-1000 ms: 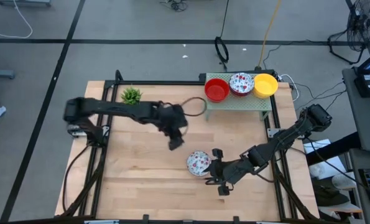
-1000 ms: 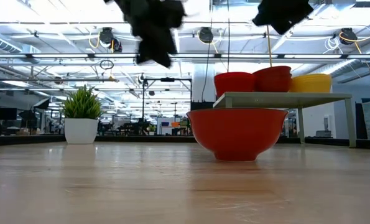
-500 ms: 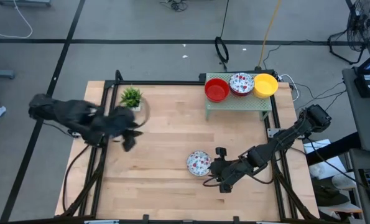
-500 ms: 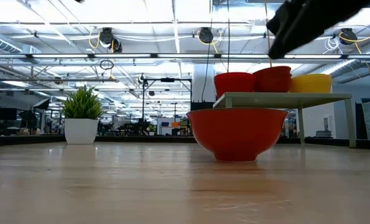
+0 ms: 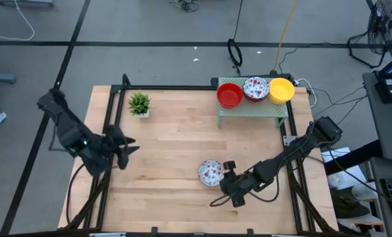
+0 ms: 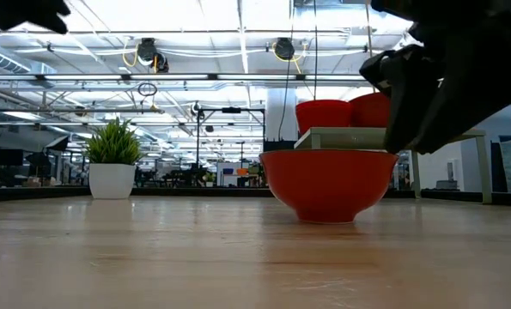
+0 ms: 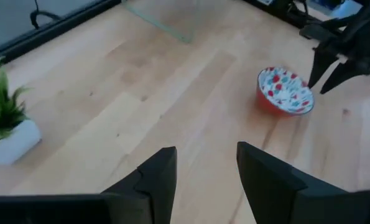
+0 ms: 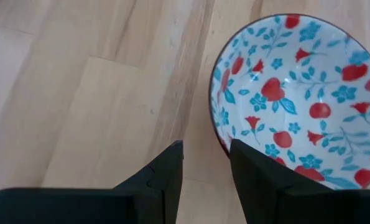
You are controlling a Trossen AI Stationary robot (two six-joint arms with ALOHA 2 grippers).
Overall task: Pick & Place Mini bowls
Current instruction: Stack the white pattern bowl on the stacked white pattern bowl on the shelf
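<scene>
One mini bowl (image 5: 210, 172), white inside with red and blue flowers and red outside (image 6: 328, 182), stands on its base on the table. My right gripper (image 5: 223, 179) hovers open at its right side. In the right wrist view its fingers (image 8: 206, 146) point down, and the bowl's near rim (image 8: 221, 140) lies just ahead of the narrow gap, untouched. Three more bowls sit on a small green stand: red (image 5: 229, 95), floral (image 5: 255, 88), yellow (image 5: 281, 90). My left gripper (image 5: 126, 149) is open (image 7: 206, 152) near the table's left edge.
A small potted plant (image 5: 140, 103) stands at the far left of the table. The green stand (image 5: 252, 108) occupies the far right. Bare wood lies between the plant, the stand and the lone bowl. Black frame rails run along the table's left and right edges.
My left arm has swung back from the table's middle to the left edge, leaving the low view almost entirely. My right gripper has come down and a little closer to the floral bowl, now showing large beside it in the low view. The bowl has stayed put.
</scene>
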